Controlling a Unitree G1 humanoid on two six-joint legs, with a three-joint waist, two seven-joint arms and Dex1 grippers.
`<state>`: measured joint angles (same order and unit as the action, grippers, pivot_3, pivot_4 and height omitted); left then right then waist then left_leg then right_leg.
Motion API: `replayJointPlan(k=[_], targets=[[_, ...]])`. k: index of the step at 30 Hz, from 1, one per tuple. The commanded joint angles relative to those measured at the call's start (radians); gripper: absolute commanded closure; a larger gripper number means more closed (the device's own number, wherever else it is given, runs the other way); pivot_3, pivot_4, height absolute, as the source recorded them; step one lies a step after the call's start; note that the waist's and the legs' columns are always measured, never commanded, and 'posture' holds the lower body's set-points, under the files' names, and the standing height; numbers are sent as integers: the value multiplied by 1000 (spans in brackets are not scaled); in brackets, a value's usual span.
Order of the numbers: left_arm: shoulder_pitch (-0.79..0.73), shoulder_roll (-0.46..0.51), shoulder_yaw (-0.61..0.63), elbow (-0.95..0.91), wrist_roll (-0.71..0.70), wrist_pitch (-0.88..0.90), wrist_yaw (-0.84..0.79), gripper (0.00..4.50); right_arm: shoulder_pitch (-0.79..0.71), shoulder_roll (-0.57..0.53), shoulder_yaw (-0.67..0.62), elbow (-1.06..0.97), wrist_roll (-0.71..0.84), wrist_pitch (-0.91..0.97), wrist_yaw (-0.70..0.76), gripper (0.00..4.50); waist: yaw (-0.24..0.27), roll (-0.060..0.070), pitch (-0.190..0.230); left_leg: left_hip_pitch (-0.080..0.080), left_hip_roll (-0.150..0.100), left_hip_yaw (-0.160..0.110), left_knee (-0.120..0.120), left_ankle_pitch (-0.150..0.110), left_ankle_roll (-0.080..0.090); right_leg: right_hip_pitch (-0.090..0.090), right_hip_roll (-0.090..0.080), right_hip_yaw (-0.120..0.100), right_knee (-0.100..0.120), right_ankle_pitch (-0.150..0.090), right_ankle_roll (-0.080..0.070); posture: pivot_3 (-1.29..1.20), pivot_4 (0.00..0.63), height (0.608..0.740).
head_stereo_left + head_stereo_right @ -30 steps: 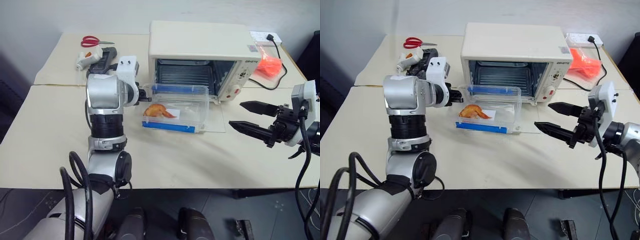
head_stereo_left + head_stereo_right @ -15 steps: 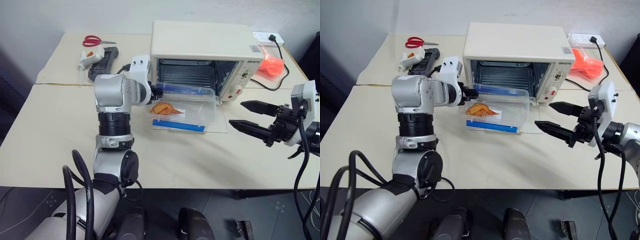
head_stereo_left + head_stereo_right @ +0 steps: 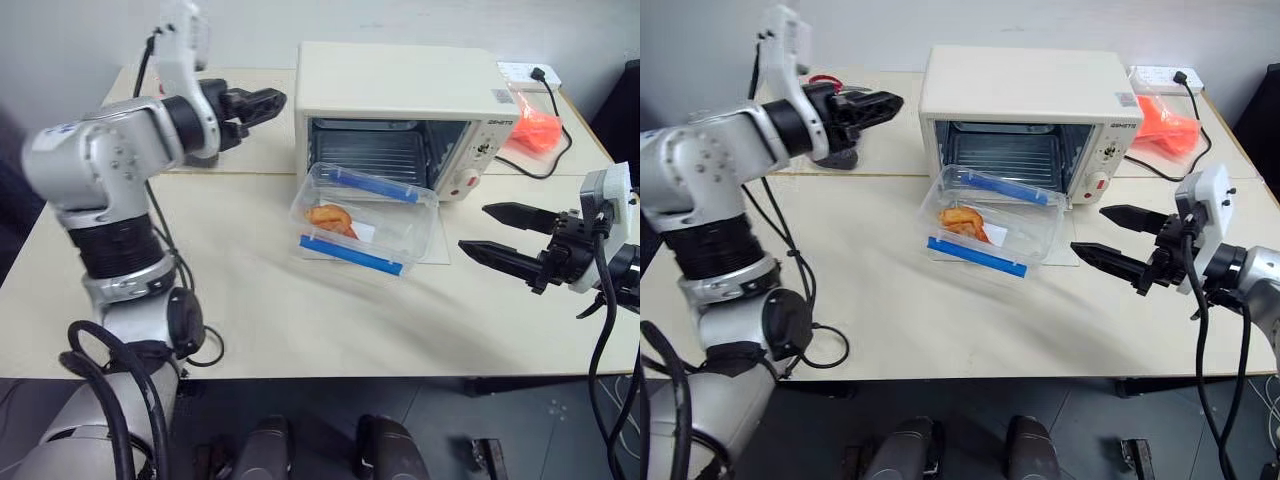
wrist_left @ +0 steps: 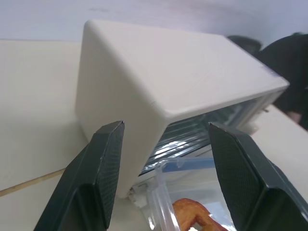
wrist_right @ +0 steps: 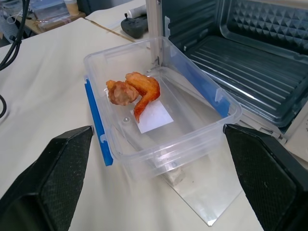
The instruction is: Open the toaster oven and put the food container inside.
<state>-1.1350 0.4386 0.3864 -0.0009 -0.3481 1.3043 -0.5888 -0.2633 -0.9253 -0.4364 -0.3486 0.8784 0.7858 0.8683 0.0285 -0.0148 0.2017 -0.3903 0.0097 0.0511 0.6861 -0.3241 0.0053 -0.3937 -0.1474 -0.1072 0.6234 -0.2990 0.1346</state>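
The cream toaster oven [image 3: 400, 95] stands at the back of the table with its glass door [image 5: 202, 202] folded flat in front of it and the wire rack [image 5: 250, 62] exposed. The clear food container [image 3: 365, 215], with blue clips and a golden chicken wing [image 5: 132, 91] inside, lies askew on that door, its far end at the oven's mouth. My left gripper [image 3: 262, 100] is raised beside the oven's upper left corner, open and empty, well clear of the container. My right gripper [image 3: 500, 232] hovers open to the right of the container, pointing at it.
An orange bag [image 3: 535, 128], a white power strip [image 3: 530, 72] and a black cable [image 3: 545, 165] lie right of the oven. Red scissors [image 3: 820, 78] and a dark tool [image 3: 840, 155] sit at the back left. Bare tabletop [image 3: 300, 300] stretches in front.
My left gripper opened, let go of the container and rose up and to the left. The container ended up a little further right, turned askew. The right arm stayed still.
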Motion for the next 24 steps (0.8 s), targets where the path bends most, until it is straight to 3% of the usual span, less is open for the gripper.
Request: replayJointPlan(k=[1,7,10,12,15,19,24], targets=[[70,101,15,-70,-150,-45,-177,1733,-7,-4,-23,-60,66,21,0,409,-3,0,0,0,0,0,0,0,0,0,0,0,0,0,0,0,150,740],[299,297,-53,-130,-355,-74,-493,3311,12,33,15,-221,237,98,-79,2264,-6,0,0,1,1,0,-1,0,0,0,1,0,0,0,-1,0,150,740],[404,392,-164,-185,-368,-169,-647,4267,43,60,53,-277,275,118,-137,3286,-2,0,0,1,1,0,-1,0,0,1,0,0,-1,0,-1,0,150,740],[455,441,-246,-202,-338,-257,-721,4500,66,67,90,-300,260,120,-166,3979,0,0,0,1,1,0,-1,0,0,1,0,0,-1,0,-1,0,150,740],[475,450,-371,-170,-243,-411,-748,4500,82,84,183,-306,174,106,-215,3979,1,0,0,1,0,0,-1,0,0,2,0,1,-2,0,-1,0,150,740],[413,365,-478,-42,-137,-551,-702,4500,77,115,299,-267,34,62,-250,3979,-2,0,0,1,0,1,-1,0,1,1,1,1,-1,0,-1,0,150,740],[321,231,-527,116,-74,-650,-656,4500,27,144,375,-165,-116,-18,-239,3979,-2,0,0,0,0,2,-1,-1,2,0,1,2,-2,0,-1,0,150,740]])
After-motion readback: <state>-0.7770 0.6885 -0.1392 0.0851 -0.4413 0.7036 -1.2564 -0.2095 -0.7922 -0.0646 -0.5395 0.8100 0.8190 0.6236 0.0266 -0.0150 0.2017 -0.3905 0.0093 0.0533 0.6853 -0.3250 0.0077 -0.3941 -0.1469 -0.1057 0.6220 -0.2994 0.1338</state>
